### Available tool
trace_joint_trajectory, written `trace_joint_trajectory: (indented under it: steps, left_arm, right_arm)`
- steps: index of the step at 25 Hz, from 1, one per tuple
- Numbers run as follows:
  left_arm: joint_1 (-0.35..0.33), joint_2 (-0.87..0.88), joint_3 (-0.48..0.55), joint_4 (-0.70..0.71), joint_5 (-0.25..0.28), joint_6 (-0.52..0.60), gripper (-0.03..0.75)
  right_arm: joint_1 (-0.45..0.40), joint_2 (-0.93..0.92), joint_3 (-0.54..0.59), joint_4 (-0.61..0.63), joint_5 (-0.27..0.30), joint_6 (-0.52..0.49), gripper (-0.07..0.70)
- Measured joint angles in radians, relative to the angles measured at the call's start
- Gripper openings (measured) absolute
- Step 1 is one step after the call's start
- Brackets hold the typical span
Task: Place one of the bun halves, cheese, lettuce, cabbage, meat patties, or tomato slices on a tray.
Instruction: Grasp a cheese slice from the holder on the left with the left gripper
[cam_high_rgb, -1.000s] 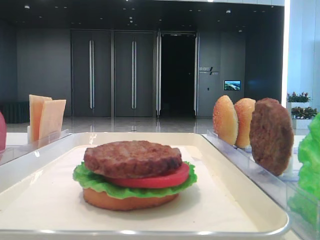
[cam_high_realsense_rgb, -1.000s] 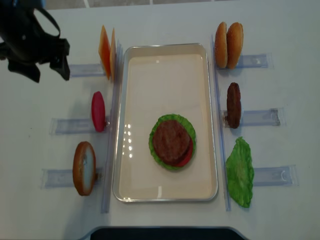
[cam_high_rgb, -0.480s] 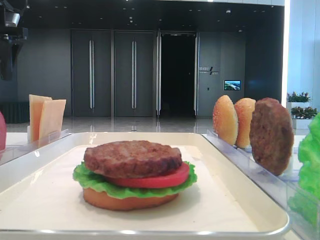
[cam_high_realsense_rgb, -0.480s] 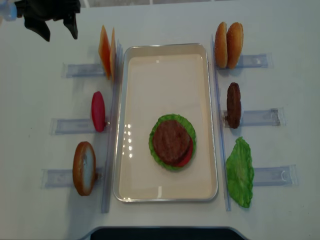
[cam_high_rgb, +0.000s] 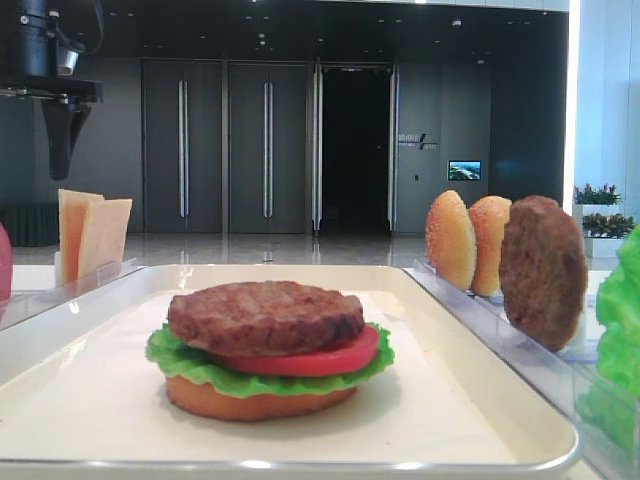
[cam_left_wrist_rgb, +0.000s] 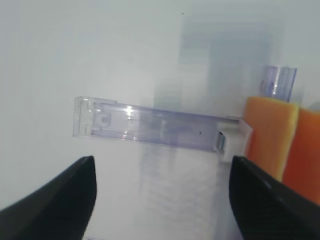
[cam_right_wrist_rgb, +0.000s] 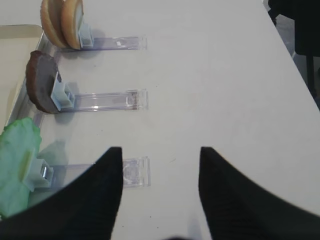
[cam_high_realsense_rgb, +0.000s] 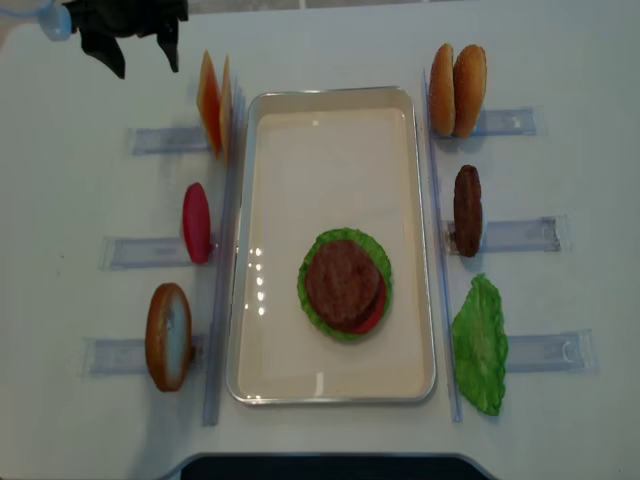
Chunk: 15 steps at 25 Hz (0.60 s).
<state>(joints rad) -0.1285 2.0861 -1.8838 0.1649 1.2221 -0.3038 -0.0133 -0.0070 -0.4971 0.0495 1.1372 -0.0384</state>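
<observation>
Jaws on the left gripper (cam_high_realsense_rgb: 138, 52) are spread wide and empty, hovering above the bench just left of the cheese (cam_high_realsense_rgb: 214, 103). Right gripper (cam_right_wrist_rgb: 159, 187) jaws also apart, nothing between them, parked off to the side of the right-side racks.

Progress: the tray (cam_high_realsense_rgb: 330, 391) already carries a stack, bottom bun, lettuce (cam_high_realsense_rgb: 322, 255), tomato slice (cam_high_rgb: 300, 361), meat patty (cam_high_realsense_rgb: 342, 282) on top. Cheese looks like the next layer, not yet grasped.

Cheese: two thin flat orange-yellow square slices standing upright on edge, side by side in the clear rack (cam_left_wrist_rgb: 150, 125) just left of the tray's far corner. Thin and upright, so probably needs a pinch across the faces.
</observation>
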Motion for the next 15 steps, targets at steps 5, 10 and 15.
trace_joint_trajectory:
  steps: [5, 10, 15]
  left_arm:
    - [-0.058, 0.000, 0.000, 0.011, 0.000, -0.059, 0.629]
    - [-0.122, 0.000, 0.000, 0.012, 0.000, -0.107, 0.629]
    - [-0.173, 0.000, 0.000, 0.000, 0.000, -0.142, 0.629]
  right_arm:
    - [0.000, 0.000, 0.000, 0.000, 0.000, 0.000, 0.364]
    - [0.000, 0.000, 0.000, 0.000, 0.000, 0.000, 0.364]
    - [0.000, 0.000, 0.000, 0.000, 0.000, 0.000, 0.364]
